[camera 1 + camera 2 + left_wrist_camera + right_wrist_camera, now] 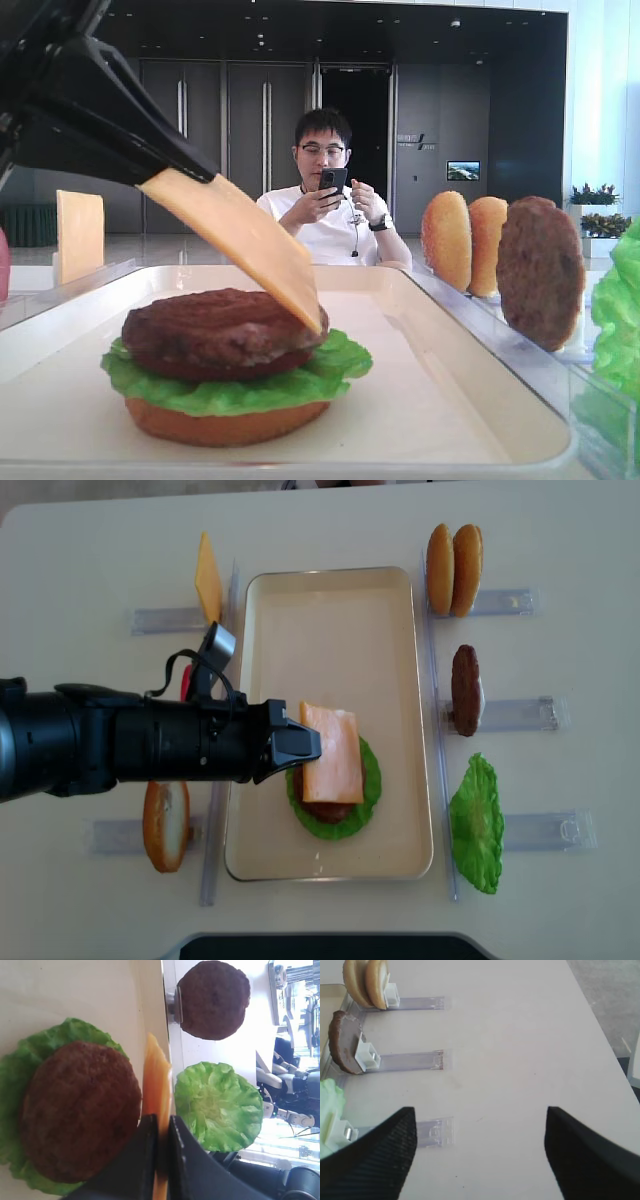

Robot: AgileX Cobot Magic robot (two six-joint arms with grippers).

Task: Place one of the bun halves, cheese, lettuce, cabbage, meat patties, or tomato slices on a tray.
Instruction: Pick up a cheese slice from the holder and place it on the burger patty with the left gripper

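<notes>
The left arm [110,745] is a thick, round, matte black tube ending in a narrower black wedge-shaped left gripper [305,742]. Behind the pincer, thin black cables loop over a small silver-grey block [218,645] mounted on the arm's side. The right gripper [480,1152] shows two broad black fingers [375,1160] with a fine woven, carbon-like texture and blunt, angled tips.

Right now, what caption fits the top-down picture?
Left fingers lowering cheese onto the patty on the tray.
</notes>
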